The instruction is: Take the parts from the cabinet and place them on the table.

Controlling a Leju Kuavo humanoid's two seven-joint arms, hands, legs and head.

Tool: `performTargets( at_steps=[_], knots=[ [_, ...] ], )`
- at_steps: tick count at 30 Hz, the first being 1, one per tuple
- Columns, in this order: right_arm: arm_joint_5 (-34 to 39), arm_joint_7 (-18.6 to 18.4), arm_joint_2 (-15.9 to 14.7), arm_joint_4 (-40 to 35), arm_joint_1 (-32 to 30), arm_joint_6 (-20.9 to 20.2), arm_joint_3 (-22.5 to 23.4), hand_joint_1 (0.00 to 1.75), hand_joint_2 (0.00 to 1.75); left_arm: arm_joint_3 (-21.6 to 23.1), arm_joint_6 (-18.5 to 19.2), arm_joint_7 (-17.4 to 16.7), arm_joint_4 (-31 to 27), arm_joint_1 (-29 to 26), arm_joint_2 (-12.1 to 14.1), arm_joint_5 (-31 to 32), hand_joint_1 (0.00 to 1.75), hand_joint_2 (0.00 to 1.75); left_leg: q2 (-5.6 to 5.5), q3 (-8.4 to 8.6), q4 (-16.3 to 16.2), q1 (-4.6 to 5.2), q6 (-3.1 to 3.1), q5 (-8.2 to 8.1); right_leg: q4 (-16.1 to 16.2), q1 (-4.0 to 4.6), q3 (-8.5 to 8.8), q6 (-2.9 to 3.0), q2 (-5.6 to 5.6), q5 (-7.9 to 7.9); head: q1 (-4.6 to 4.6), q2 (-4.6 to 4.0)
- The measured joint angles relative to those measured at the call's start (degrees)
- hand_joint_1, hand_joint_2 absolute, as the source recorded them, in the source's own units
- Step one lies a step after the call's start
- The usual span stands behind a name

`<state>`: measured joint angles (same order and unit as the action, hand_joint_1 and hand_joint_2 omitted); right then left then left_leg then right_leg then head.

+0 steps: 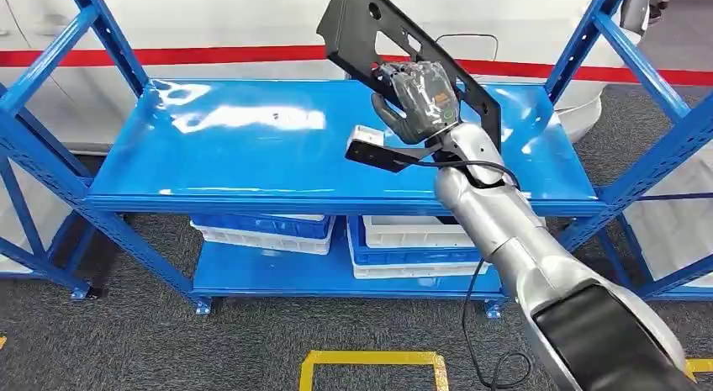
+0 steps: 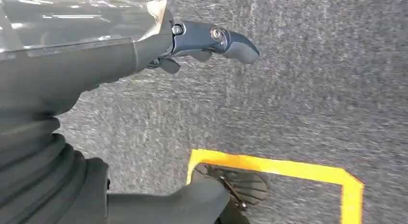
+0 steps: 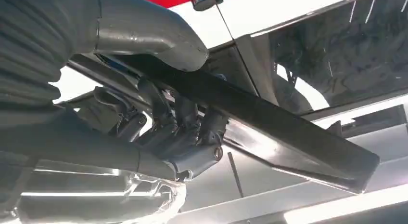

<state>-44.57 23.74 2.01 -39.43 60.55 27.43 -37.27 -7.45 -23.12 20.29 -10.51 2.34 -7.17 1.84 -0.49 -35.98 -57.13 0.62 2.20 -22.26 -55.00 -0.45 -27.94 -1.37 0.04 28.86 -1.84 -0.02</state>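
Holding a black part (image 1: 395, 46) up above the blue shelf (image 1: 252, 147), the right robot hand (image 1: 416, 101) has its fingers wrapped round the middle of it, near the shelf's back right corner. Part's tilted, running from upper left down past the hand to the right, clear of the shelf top. Left robot hand (image 2: 211, 41) hangs over grey carpet (image 2: 312, 89) with nothing in it, fingers loosely apart. Bins (image 1: 404, 240) sit on the lower shelf.

White and blue bins (image 1: 336, 231), grey carpet (image 1: 252, 340), yellow floor tape (image 1: 370, 357)
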Motion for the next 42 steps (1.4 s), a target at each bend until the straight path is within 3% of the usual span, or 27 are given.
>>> performTargets(
  at_steps=[3, 6, 7, 8, 9, 11, 12, 13, 15, 17, 18, 19, 22, 23, 25, 27, 28, 29, 30, 32, 33, 34, 37, 38, 40, 41, 42],
  knots=[
    [0.3, -0.1, -0.3, 0.0, -0.3, 0.2, -0.3, 1.75, 1.75, 0.1, 0.0, -0.6, 0.0, 0.1, 0.0, 0.6, 0.0, 1.75, 0.0, 0.0, 0.0, 0.26, 0.23, -0.14, 0.0, -0.24, 0.01, -0.07, 0.0, 0.04, -0.02, 0.0],
    [0.5, -0.1, -0.4, 0.2, -0.4, 0.6, -0.5, 1.75, 1.75, 0.4, 0.0, -0.8, 0.0, 0.2, 0.0, 1.5, 0.0, 1.75, -0.01, -0.01, -0.1, 0.53, 0.71, -0.43, 0.1, -0.5, 0.09, -0.58, 0.0, 0.17, 0.0, 0.0],
    [0.5, -0.1, -0.4, 0.3, -0.4, 0.7, -0.6, 1.75, 1.75, 0.6, 0.0, -0.8, 0.0, 0.2, 0.0, 1.7, 0.0, 1.75, 0.02, 0.09, 0.0, 0.47, 1.08, -0.07, 0.1, -0.45, 0.18, -1.03, 0.01, -0.08, -0.04, 0.0],
    [0.5, -0.1, -0.5, 0.3, -0.5, 0.8, -0.7, 1.75, 1.75, 0.7, 0.0, -0.8, 0.0, 0.3, 0.0, 1.7, 0.0, 1.75, 0.18, 0.44, 0.7, -0.1, 1.49, 0.29, -0.4, -0.35, -0.24, -1.01, -0.02, 0.64, -0.02, 0.0],
    [0.6, -0.1, -0.7, 0.3, -0.6, 1.0, -0.8, 1.75, 1.75, 0.8, 0.0, -0.8, 0.0, 0.4, -0.2, 1.7, 0.0, 1.75, 0.25, 0.51, 0.9, -0.05, 1.65, 0.38, -2.6, -0.43, -1.07, -0.8, -0.02, 1.83, 0.07, 0.0],
    [0.6, -0.1, -1.1, 0.5, -1.0, 1.1, -1.0, 1.75, 1.75, 0.9, 0.0, -0.9, 0.0, 0.5, -0.2, 1.8, 0.0, 1.75, 0.25, 0.4, 0.9, -0.11, 1.78, 0.41, -11.4, -0.52, -5.52, -0.22, -0.01, 5.72, 0.31, 0.0],
    [0.6, -0.1, -1.2, 0.5, -1.4, 1.3, -1.1, 1.75, 1.75, 0.9, 0.0, -0.9, 0.0, 0.5, -0.2, 1.8, 0.0, 1.75, 0.25, 0.35, 0.8, -0.1, 1.79, 0.42, -16.7, -0.51, -8.34, -0.19, -0.02, 7.37, 0.31, 0.0],
    [0.5, -0.1, -1.4, 0.6, -1.8, 1.4, -1.2, 1.75, 1.75, 1.0, 0.0, -1.0, 0.0, 0.5, -0.2, 1.9, 0.0, 1.75, 0.24, 0.34, 0.8, -0.09, 1.78, 0.43, -19.7, -0.43, -10.01, -0.51, 0.0, 7.75, 0.37, 0.0],
    [0.4, -0.5, -1.5, 0.7, -2.3, 1.6, -1.5, 1.75, 1.75, 1.1, -0.3, -1.1, 0.0, 0.5, -0.2, 2.4, 0.0, 1.75, 0.17, 0.35, 0.8, -0.08, 1.71, 0.48, -17.3, -0.46, -9.23, -1.53, -0.01, 5.35, 0.37, 0.0],
    [0.2, -0.9, -1.7, 0.7, -2.3, 1.6, -1.7, 1.75, 1.75, 1.4, -0.3, -1.3, 0.0, 0.5, -0.2, 2.6, 0.0, 1.75, 0.05, 0.31, 0.5, -0.14, 1.45, 0.6, -6.0, -0.71, -3.94, -2.45, -0.05, 0.45, 0.37, 0.0],
    [0.0, -1.2, -1.9, 0.7, -2.2, 1.7, -1.8, 1.75, 1.75, 1.5, -0.3, -1.5, 0.0, 0.5, -0.2, 2.7, 0.0, 1.75, 0.0, 0.1, 0.4, -0.07, 1.14, 0.67, -1.9, -0.82, -2.11, -2.16, -0.05, -0.36, 0.54, 0.0],
    [-0.2, -1.4, -1.9, 0.6, -2.4, 1.7, -1.9, 1.75, 1.75, 1.6, -0.3, -1.6, 0.0, 0.6, -0.2, 2.8, 0.0, 1.75, -0.14, -0.15, 0.2, 0.11, 0.7, 0.84, -2.5, -0.3, -1.92, -1.26, 0.19, -1.46, 0.41, 0.0],
    [-0.4, -1.7, -2.0, 0.6, -2.4, 1.8, -2.0, 1.75, 1.75, 1.7, -0.3, -1.7, 0.0, 0.5, -0.3, 2.8, 0.0, 1.75, -0.22, -0.6, 0.2, 0.0, -0.61, 1.67, -2.1, -0.16, -2.92, 0.06, 0.24, -1.93, 0.35, 0.0],
    [-0.3, -1.7, -2.0, 0.6, -2.5, 1.8, -2.0, 1.75, 1.75, 1.7, -0.3, -1.7, 0.0, 0.5, -0.2, 2.8, 0.0, 1.75, -0.29, -1.02, -0.1, -0.27, -0.9, 1.34, -1.8, -1.39, -3.11, 0.86, 0.15, -2.48, 0.37, 0.0],
    [-0.4, -1.7, -1.9, 0.5, -2.5, 1.9, -2.1, 1.75, 1.75, 1.7, -0.3, -1.7, 0.0, 0.5, -0.2, 2.8, 0.0, 1.75, 0.02, -3.01, -4.7, -0.63, -1.62, -3.56, -1.8, -1.07, -3.92, 2.27, -0.04, -3.35, -0.04, 0.0],
    [-0.4, -1.8, -1.9, 0.6, -2.6, 1.9, -2.1, 1.75, 1.75, 1.7, -0.3, -1.8, 0.0, 0.5, -0.2, 2.9, 0.0, 1.75, 0.03, -6.3, -13.9, -1.16, -2.45, -8.64, -1.8, -0.9, -4.92, 2.63, -0.23, -3.99, -0.09, 0.0],
    [-0.4, -1.8, -1.9, 0.6, -2.8, 1.9, -2.1, 1.75, 1.75, 1.7, -0.4, -2.0, 0.0, 0.5, -0.2, 3.0, 0.0, 1.75, 0.06, -7.31, -17.5, -1.44, -2.88, -10.07, -1.9, -0.87, -5.47, 2.55, -0.27, -4.37, -0.11, 0.0],
    [-0.5, -1.9, -2.0, 0.6, -3.0, 1.9, -2.2, 1.75, 1.75, 1.7, -0.4, -2.2, 0.0, 0.5, -0.2, 3.1, 0.0, 1.75, 0.1, -6.96, -18.4, -1.75, -3.16, -10.06, -1.9, -0.89, -5.96, 2.45, -0.29, -4.76, -0.09, 0.0],
    [-0.6, -2.1, -2.0, 0.5, -3.1, 1.9, -2.3, 1.75, 1.75, 1.8, -0.4, -2.3, 0.0, 0.5, -0.2, 3.3, 0.0, 1.75, 0.23, -5.29, -16.5, -2.04, -3.41, -9.02, -1.9, -0.95, -6.39, 2.19, -0.29, -5.06, -0.15, 0.0],
    [-0.7, -2.5, -2.2, 0.3, -3.1, 1.8, -2.3, 1.75, 1.75, 1.9, -0.4, -2.4, 0.0, 0.6, -0.2, 3.4, 0.0, 1.75, 0.4, 1.94, -6.4, -2.53, -3.69, -5.37, -2.2, -1.21, -7.21, 1.64, -0.25, -5.64, -0.17, 0.0],
    [-1.0, -3.0, -2.4, -0.1, -3.1, 1.6, -2.3, 1.75, 1.75, 1.9, -0.5, -2.4, 0.0, 0.7, -0.2, 3.5, 0.0, 1.75, 0.36, 5.32, -1.4, -2.68, -3.65, -5.26, -2.5, -1.2, -7.37, 1.31, -0.27, -5.85, -0.13, 0.0],
    [-1.1, -3.2, -2.6, -0.4, -3.1, 1.5, -2.3, 1.75, 1.75, 2.0, -0.5, -2.4, 0.0, 0.8, -0.2, 3.5, 0.0, 1.75, 0.14, 5.95, -0.6, -2.16, -3.23, -5.58, -2.5, -0.94, -7.81, 0.81, -0.22, -6.19, -0.15, 0.0],
    [-1.6, -3.8, -2.9, -0.9, -3.1, 1.4, -2.4, 1.75, 1.75, 2.1, -0.7, -2.4, 0.0, 0.7, -0.2, 3.5, 0.0, 1.75, -0.03, 4.66, -0.7, -1.65, -1.82, -4.94, -2.0, -0.99, -7.94, -0.62, -0.34, -7.32, 0.11, 0.0],
    [-1.6, -3.9, -3.1, -1.0, -3.2, 1.4, -2.4, 1.75, 1.75, 2.1, -0.7, -2.4, 0.0, 0.7, -0.2, 3.5, 0.0, 1.75, 0.1, 4.49, -0.1, -1.67, -1.05, -4.1, -1.8, -0.45, -8.19, -1.17, -0.24, -7.77, 0.06, 0.0],
    [-2.0, -4.3, -3.6, -1.2, -3.2, 1.3, -2.4, 1.75, 1.75, 2.3, -0.7, -2.4, 0.0, 0.8, -0.3, 3.6, 0.0, 1.75, 0.47, 3.62, 0.4, -1.84, 0.12, -2.7, -5.1, -0.67, -10.09, -0.22, -0.22, -3.91, 0.31, 0.0],
    [-2.1, -4.6, -3.8, -1.2, -3.2, 1.3, -2.4, 1.75, 1.75, 2.4, -0.7, -2.4, 0.0, 0.8, -0.3, 3.6, 0.0, 1.75, 0.5, 2.96, 0.4, -1.71, 0.47, -2.18, -9.2, -0.71, -11.43, 0.5, -0.22, -0.8, 0.55, 0.0],
    [-2.3, -4.7, -3.9, -1.3, -3.4, 1.1, -2.5, 1.75, 1.75, 2.4, -0.7, -2.4, 0.0, 0.8, -0.3, 3.7, 0.0, 1.75, 0.55, 2.13, 0.4, -1.61, 0.64, -1.55, -14.5, -0.81, -13.0, 0.77, -0.21, 1.97, 0.52, 0.0]
  ],
)
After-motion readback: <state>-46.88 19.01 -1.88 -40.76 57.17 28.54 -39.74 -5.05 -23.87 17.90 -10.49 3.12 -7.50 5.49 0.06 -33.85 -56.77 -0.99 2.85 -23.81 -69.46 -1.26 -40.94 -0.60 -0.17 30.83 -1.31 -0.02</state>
